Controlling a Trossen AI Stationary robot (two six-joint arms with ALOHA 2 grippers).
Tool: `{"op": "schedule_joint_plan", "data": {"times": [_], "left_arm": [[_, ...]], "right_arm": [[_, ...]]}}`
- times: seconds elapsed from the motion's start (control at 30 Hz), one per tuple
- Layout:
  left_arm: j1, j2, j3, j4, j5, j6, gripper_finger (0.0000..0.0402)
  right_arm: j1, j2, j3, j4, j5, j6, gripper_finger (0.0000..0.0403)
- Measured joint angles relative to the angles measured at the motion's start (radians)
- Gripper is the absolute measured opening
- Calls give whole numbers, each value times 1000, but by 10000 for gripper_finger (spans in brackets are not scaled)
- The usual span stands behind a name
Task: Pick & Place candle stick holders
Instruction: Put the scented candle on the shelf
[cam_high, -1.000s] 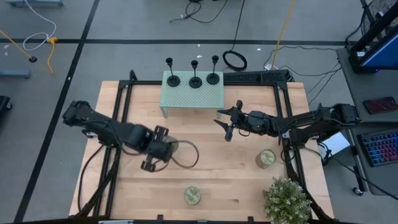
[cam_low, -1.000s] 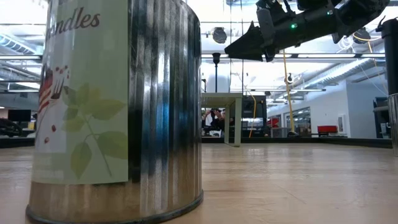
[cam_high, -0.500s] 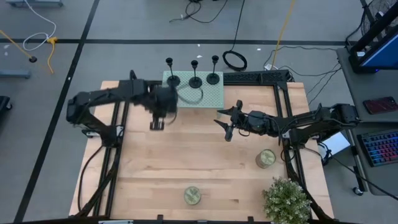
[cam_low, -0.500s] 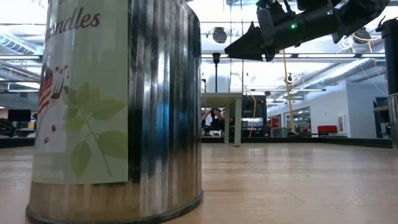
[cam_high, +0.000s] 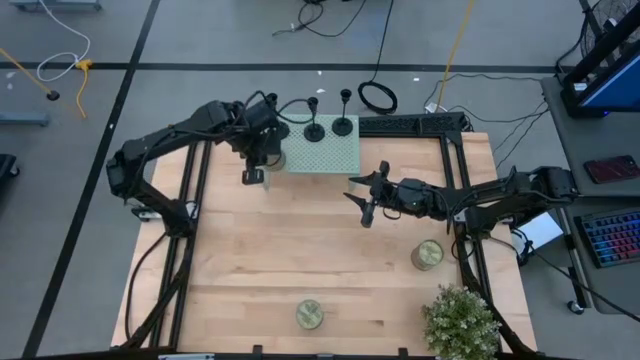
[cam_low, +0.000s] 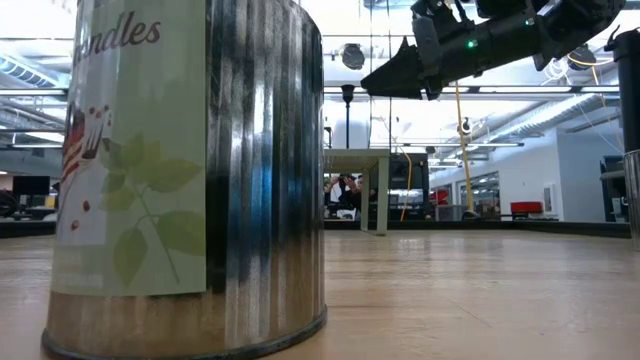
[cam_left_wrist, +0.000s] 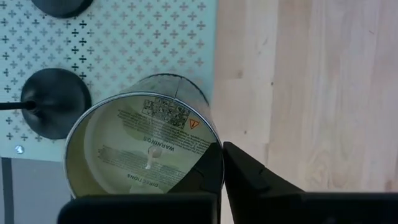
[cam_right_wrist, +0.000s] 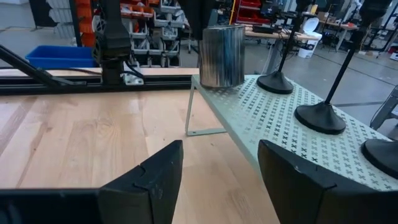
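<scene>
Candle stick holders (cam_high: 314, 130) stand on the shelf (cam_high: 325, 155), upper centre, none grasped; left hand (cam_left_wrist: 221, 165) clamps a tin (cam_left_wrist: 140, 146); right hand (cam_right_wrist: 214, 168) apart.

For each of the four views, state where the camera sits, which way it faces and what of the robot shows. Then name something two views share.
High: above the table, facing straight down; both arms, left gripper and right gripper.
Low: at table-top height, facing level across the table, near tin close up; right arm overhead.
Left wrist: on the left arm, looking past its fingers into the held tin.
Right wrist: on the right arm, facing the green stand between open fingers.
Shared: both wrist views show the stand and candle stick holders.
</scene>
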Motion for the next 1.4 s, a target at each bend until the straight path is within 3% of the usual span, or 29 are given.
{"op": "schedule_joint_plan", "data": {"times": [0.17, 0.83, 1.1, 1.27, 1.4], "left_arm": [[19, 0, 0, 59, 5, 21, 33], [17, -19, -2, 191, -1, 127, 35], [-80, -183, -2, 194, 3, 116, 35], [-165, -284, -45, 208, 47, 32, 35], [-239, -355, -203, 304, 152, -47, 35]], "right_arm": [[0, 0, 0, 0, 0, 0, 201], [1, 0, 0, -32, -5, -20, 201], [4, 0, 0, -30, -293, -22, 201], [51, 16, 0, -8, -308, -15, 201], [110, 71, -2, 71, -308, 8, 208]]}}
